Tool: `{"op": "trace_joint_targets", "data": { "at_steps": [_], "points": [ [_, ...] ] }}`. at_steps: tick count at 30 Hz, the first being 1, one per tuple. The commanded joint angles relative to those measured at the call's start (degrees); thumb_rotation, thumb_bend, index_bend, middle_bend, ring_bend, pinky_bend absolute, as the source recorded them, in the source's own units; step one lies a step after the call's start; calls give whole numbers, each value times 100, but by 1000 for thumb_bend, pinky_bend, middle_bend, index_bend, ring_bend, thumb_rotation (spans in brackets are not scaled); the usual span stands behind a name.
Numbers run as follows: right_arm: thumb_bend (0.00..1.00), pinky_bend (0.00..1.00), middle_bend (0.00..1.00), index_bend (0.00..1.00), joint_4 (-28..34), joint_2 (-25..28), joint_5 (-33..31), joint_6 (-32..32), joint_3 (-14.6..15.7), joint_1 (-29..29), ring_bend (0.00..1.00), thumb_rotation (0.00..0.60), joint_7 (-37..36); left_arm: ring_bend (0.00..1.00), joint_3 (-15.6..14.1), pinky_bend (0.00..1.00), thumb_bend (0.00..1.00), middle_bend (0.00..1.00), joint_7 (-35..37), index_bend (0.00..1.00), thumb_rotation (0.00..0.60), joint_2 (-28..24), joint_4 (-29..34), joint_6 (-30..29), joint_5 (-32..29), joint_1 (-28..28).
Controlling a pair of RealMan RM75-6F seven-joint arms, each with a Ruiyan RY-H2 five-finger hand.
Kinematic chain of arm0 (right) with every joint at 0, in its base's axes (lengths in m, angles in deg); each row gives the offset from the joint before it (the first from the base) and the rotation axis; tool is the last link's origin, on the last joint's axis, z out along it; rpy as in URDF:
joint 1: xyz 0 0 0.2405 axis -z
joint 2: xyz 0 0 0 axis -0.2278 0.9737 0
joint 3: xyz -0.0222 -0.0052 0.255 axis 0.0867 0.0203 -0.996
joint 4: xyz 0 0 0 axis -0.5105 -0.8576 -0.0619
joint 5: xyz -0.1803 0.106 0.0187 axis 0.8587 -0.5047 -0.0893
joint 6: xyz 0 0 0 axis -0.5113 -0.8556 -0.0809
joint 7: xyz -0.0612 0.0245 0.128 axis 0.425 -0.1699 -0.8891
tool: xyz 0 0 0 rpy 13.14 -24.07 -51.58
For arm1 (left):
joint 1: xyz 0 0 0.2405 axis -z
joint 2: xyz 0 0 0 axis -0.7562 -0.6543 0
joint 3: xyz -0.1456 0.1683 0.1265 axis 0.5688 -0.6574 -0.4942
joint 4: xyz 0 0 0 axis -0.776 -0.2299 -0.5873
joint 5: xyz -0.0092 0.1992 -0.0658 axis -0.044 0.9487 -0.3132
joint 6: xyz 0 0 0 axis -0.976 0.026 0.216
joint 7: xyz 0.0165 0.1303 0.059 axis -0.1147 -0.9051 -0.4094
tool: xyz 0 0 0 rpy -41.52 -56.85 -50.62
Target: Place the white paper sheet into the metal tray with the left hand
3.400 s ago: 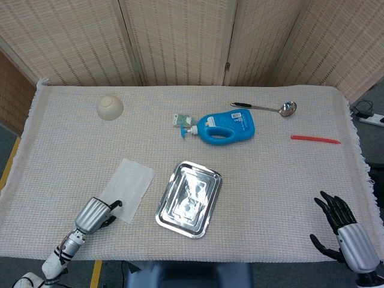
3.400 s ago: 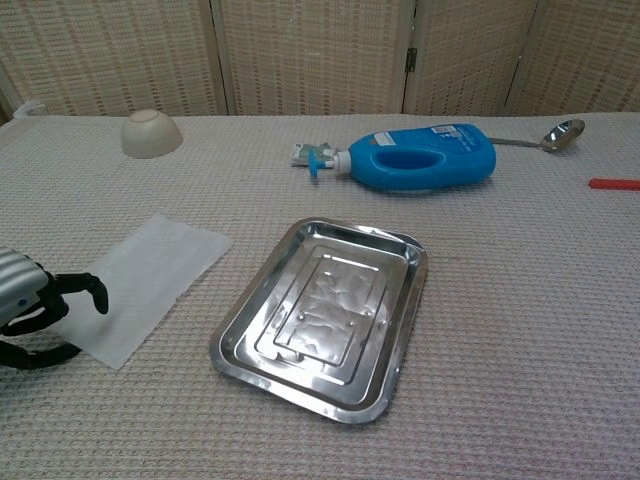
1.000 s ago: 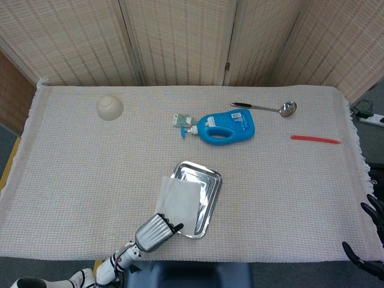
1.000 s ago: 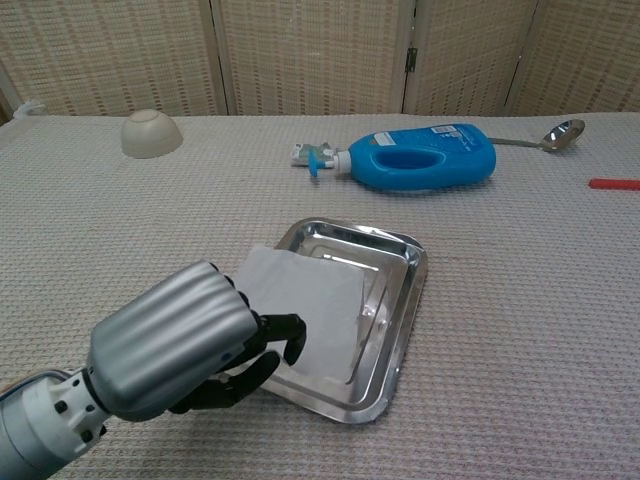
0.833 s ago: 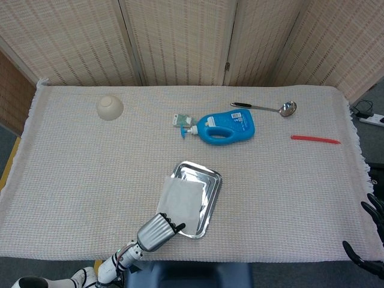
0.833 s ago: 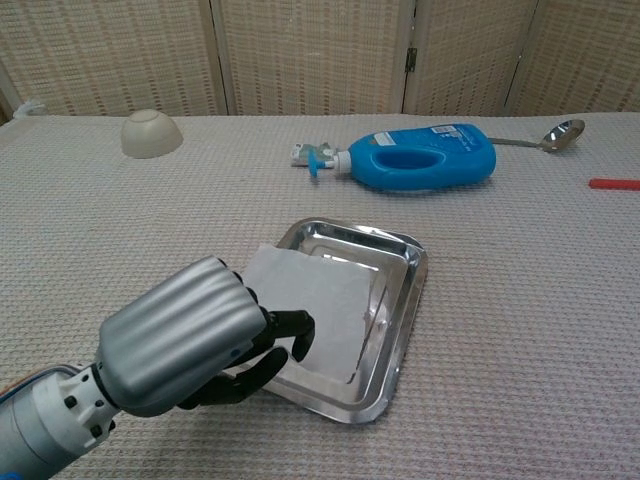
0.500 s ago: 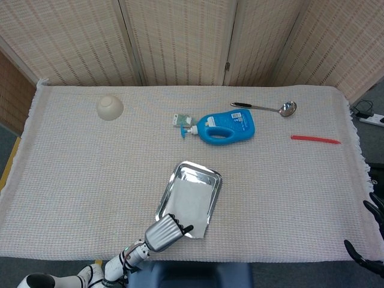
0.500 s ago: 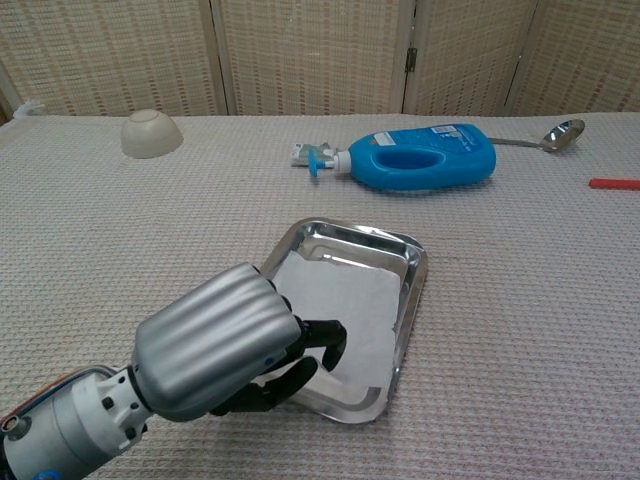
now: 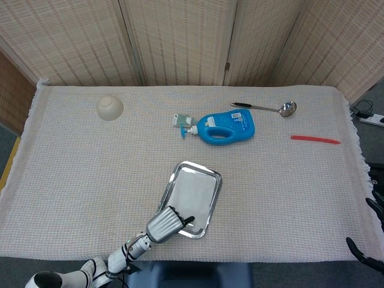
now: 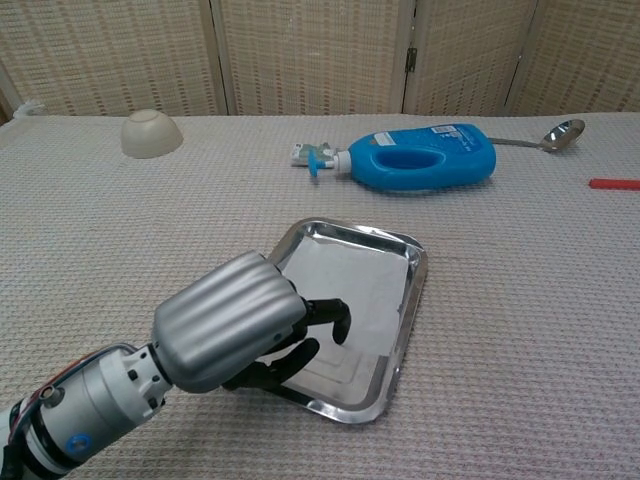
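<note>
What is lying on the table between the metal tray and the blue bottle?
Nothing: between the metal tray and the blue bottle there is only bare woven cloth. The head view shows this best.

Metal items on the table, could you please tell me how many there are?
2. The metal tray lies near the front edge at centre, with the white paper sheet in it and the left hand at its near end. The metal ladle lies at the far right, beyond the blue bottle.

The head view looks steeply down over the whole table (image 9: pixel 72 180); the chest view looks low and near, sharing the metal tray (image 10: pixel 412 300) area.
</note>
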State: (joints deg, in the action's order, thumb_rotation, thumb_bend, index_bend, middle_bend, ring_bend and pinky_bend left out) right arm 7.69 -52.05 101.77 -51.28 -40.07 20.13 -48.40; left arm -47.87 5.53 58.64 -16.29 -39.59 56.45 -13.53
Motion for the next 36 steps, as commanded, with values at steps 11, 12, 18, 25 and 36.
{"op": "trace_joint_targets", "data": {
  "at_steps": [11, 12, 18, 25, 36],
  "points": [
    [379, 0, 0, 0, 4, -4, -40, 52, -33, 10, 0, 600, 27, 1000, 55, 1000, 197, 1000, -157, 243, 600, -89, 222, 123, -164, 28],
    [380, 0, 0, 0, 1, -6, -39, 45, -36, 14, 0, 600, 29, 1000, 52, 1000, 192, 1000, -187, 238, 600, -118, 280, 132, -175, 22],
    [380, 0, 0, 0, -13, -16, 1, 51, -22, 26, 0, 600, 42, 1000, 1, 1000, 177, 1000, -566, 228, 600, -400, 847, 118, -149, -32],
    [380, 0, 0, 0, -18, -36, 65, 10, -5, 58, 0, 600, 96, 1000, 61, 1000, 163, 1000, -1361, 229, 600, -913, 1851, 303, -226, -81],
    [380, 0, 0, 0, -44, -88, 191, 29, 33, 59, 0, 600, 223, 1000, -53, 1000, 174, 1000, -1844, 248, 600, -1758, 2902, -76, -66, -388]
  ]
}}
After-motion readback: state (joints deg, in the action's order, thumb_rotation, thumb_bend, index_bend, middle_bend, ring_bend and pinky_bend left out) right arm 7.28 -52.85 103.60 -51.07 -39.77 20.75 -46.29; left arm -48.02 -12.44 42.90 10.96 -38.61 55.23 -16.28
